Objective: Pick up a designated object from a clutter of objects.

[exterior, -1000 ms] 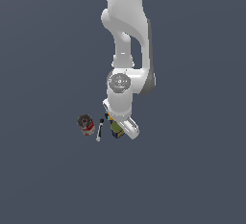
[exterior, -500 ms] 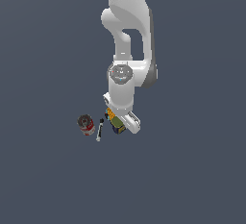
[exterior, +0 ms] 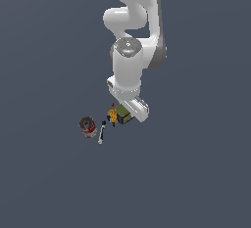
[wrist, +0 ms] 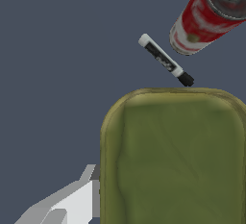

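The designated object, a box with an olive-green top [wrist: 175, 160] and dark blue sides [exterior: 123, 119], sits between the jaws of my gripper [exterior: 126, 112]. It hangs a little above the floor and fills much of the wrist view. One pale finger [wrist: 72, 203] lies against its side; the other finger is out of frame. What remains of the clutter of objects lies to the exterior view's left: a red-and-white can [exterior: 87, 126] [wrist: 207, 16] standing upright and a thin white-and-black marker [exterior: 102, 132] [wrist: 166, 60]. A yellow-orange patch [exterior: 113, 117] shows at the box's edge.
The white arm [exterior: 131, 51] stands over the box and hides part of it. Around the things there is only flat dark grey floor [exterior: 196, 173].
The arm has risen, and the box has gone up with it, away from the can and the marker, which have stayed in place.
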`<action>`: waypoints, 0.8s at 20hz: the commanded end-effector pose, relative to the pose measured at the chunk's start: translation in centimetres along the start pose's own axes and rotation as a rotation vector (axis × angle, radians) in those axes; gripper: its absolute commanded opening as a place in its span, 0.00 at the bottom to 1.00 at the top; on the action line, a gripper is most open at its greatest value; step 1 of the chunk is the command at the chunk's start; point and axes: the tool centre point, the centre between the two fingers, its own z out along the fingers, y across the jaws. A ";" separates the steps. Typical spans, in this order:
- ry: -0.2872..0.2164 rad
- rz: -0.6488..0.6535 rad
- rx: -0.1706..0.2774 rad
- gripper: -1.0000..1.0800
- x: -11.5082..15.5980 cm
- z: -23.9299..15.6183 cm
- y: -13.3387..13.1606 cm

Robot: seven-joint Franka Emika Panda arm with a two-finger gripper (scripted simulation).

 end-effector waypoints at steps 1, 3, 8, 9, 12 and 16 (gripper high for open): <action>0.003 0.000 0.003 0.00 -0.7 -2.4 0.3; 0.003 0.000 0.003 0.00 -1.4 -4.3 0.6; 0.004 0.001 0.002 0.00 -3.0 -9.2 1.4; 0.004 0.001 0.002 0.00 -3.4 -10.2 1.5; 0.005 0.001 0.002 0.00 -4.4 -13.3 2.0; 0.005 0.001 0.002 0.00 -5.8 -17.3 2.5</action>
